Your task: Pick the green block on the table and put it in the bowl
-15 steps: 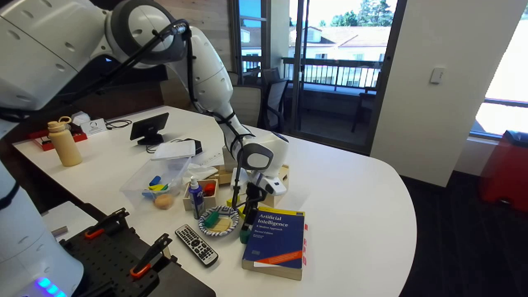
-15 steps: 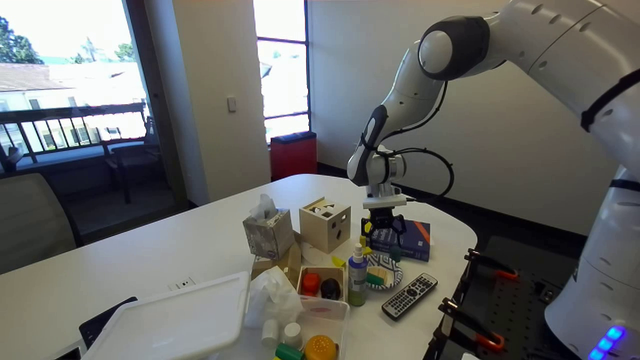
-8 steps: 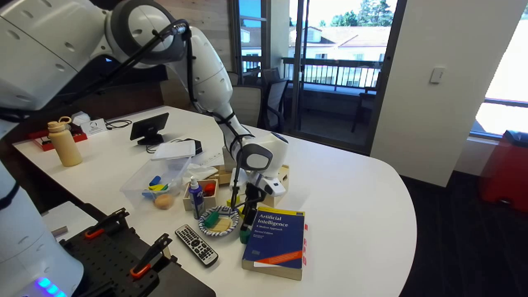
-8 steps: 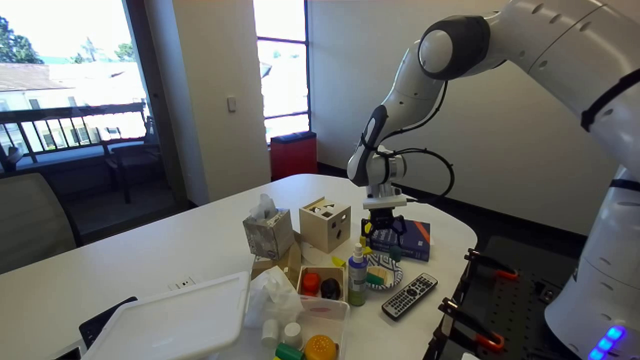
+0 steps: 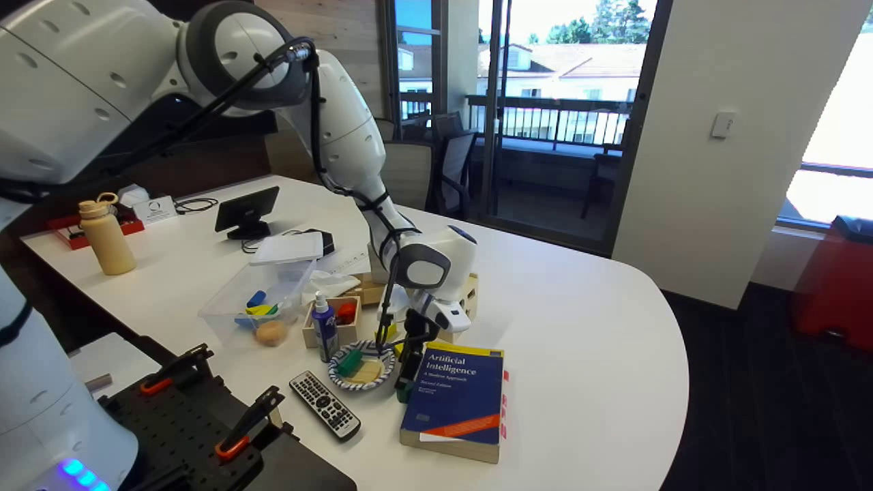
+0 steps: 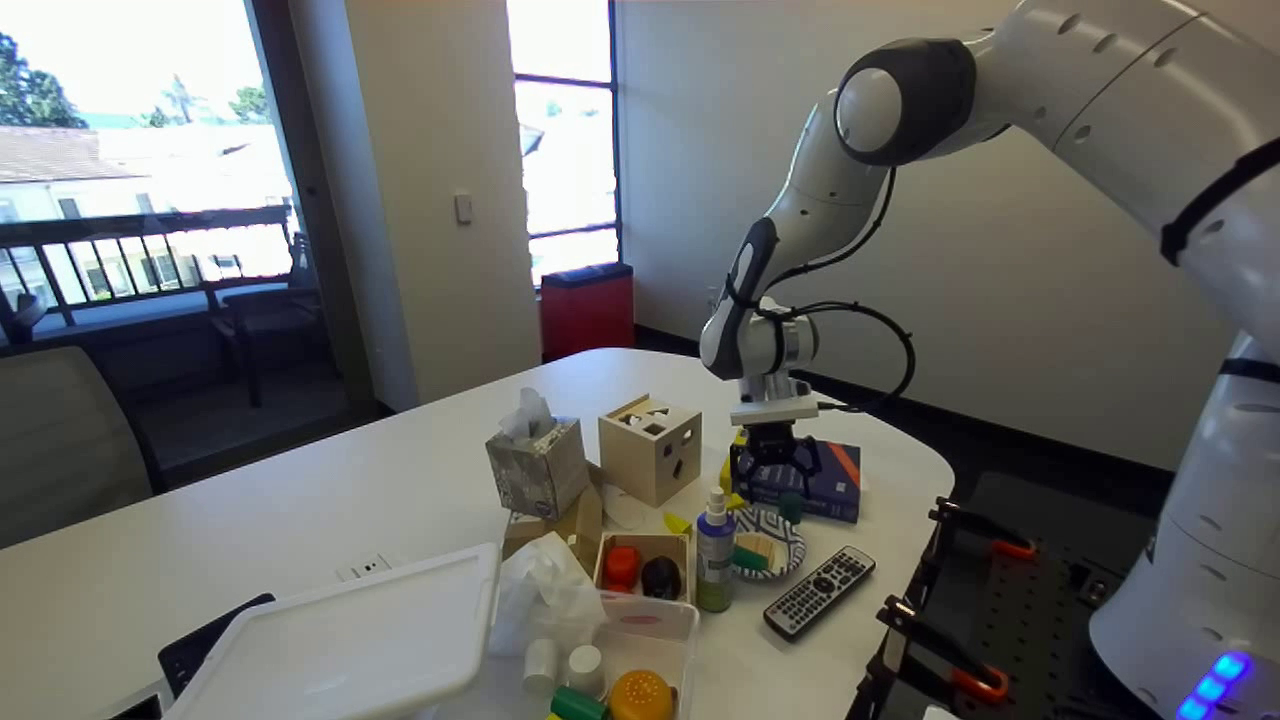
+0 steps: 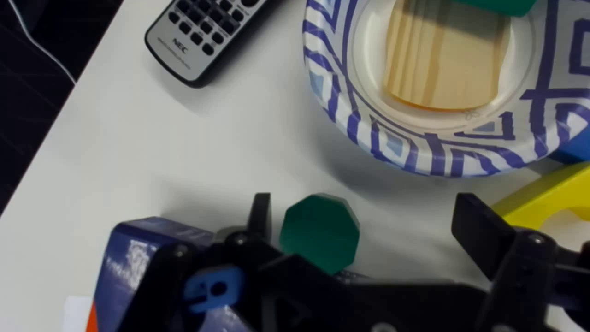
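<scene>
The green block [image 7: 322,233] is a small dark-green, eight-sided block standing on the table between the bowl and the book. It shows in both exterior views [image 5: 403,393] [image 6: 790,508], partly covered by a finger in one of them. My gripper [image 7: 363,216] is open above it; the block appears between the fingers, much nearer the left finger in the wrist view, with a gap on both sides. The gripper also shows in both exterior views [image 5: 410,368] [image 6: 776,472]. The bowl [image 7: 433,159] is white with a blue pattern [image 5: 358,387] [image 6: 796,546]. It holds a wooden piece [image 7: 445,55] and another green block [image 5: 350,363].
A thick blue book [image 5: 453,395] lies right beside the green block. A remote [image 5: 325,405] lies near the bowl. A spray bottle [image 6: 715,550], a wooden cube box [image 6: 650,450], yellow pieces [image 7: 548,193] and a clear plastic bin [image 6: 680,625] stand around.
My gripper has moved slightly lower and shifted a little, tilting slightly, toward the green block. In an exterior view it covers more of the block. The other objects have not moved.
</scene>
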Robot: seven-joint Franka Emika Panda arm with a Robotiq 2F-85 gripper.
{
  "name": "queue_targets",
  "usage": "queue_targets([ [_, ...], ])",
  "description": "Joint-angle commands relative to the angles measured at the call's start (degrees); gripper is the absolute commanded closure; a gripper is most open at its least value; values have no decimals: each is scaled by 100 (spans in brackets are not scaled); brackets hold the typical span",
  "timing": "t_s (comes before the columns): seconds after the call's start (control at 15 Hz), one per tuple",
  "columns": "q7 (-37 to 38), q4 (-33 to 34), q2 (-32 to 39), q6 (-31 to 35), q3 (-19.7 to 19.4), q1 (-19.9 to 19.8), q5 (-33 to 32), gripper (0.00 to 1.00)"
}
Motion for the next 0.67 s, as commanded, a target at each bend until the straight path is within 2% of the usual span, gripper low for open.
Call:
queue_targets([
  [0.0,294,-120,-57,165,-135,83,51,0],
  [0.4,599,-136,8,340,-225,116,48,0],
  [0.47,645,-140,14,337,-235,125,41,25],
  [0.53,642,-142,20,318,-239,134,22,26],
  [0.6,636,-154,14,320,-240,132,23,35],
])
